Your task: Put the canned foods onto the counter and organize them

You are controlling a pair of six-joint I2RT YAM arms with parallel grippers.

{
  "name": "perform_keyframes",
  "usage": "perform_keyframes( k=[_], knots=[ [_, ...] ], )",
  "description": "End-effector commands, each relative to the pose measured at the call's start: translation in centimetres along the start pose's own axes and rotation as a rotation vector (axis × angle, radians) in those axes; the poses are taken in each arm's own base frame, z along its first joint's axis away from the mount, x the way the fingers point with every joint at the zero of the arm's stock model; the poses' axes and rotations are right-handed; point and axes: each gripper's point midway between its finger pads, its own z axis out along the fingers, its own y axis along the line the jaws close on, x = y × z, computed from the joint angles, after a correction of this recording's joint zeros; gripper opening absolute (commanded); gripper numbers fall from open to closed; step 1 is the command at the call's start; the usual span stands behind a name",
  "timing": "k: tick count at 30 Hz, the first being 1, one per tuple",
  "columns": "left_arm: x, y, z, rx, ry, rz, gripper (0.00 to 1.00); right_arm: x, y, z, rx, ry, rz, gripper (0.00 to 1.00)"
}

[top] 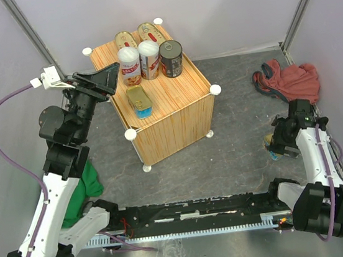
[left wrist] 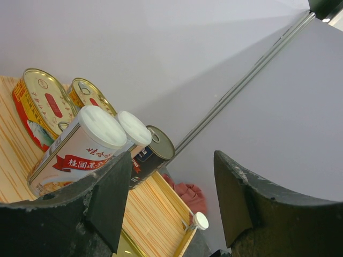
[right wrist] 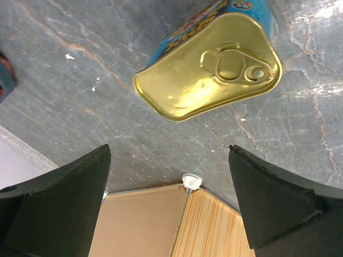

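Note:
The counter (top: 176,112) is a light-wood box in the middle of the floor. On its top stand two oval gold cans (top: 125,40), two tall white-lidded cans (top: 149,59), a dark round can (top: 171,58) and a rectangular gold can with blue sides (top: 139,101). My left gripper (top: 106,77) is open and empty at the counter's left edge, beside the tall cans (left wrist: 80,144). My right gripper (top: 278,140) is open and empty just above a second rectangular gold can (right wrist: 214,69), which lies on the floor to the right of the counter.
A red cloth (top: 287,80) lies on the floor at the far right, behind the right arm. A green cloth (top: 87,183) lies by the left arm's base. Grey walls close in the left, back and right sides.

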Motion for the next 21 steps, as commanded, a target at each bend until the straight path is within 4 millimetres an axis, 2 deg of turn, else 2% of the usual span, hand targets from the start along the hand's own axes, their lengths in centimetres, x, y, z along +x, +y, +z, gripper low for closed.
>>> perform_keyframes(
  k=[1,8,21],
  knots=[
    [-1.0,-1.0,-0.1,0.032,-0.026,-0.02,0.69,-0.1,-1.0,0.7,0.034,-0.004,0.045,0.98],
    [-0.8,-0.8,0.0,0.025,-0.014,-0.005,0.69,-0.7,-1.8,2.4,0.059,-0.032,0.08,0.98],
    [-0.2,-0.4,0.9,0.019,0.003,0.012,0.69,-1.4,-0.7,4.0,0.069,-0.063,0.104,0.98]
  ],
)
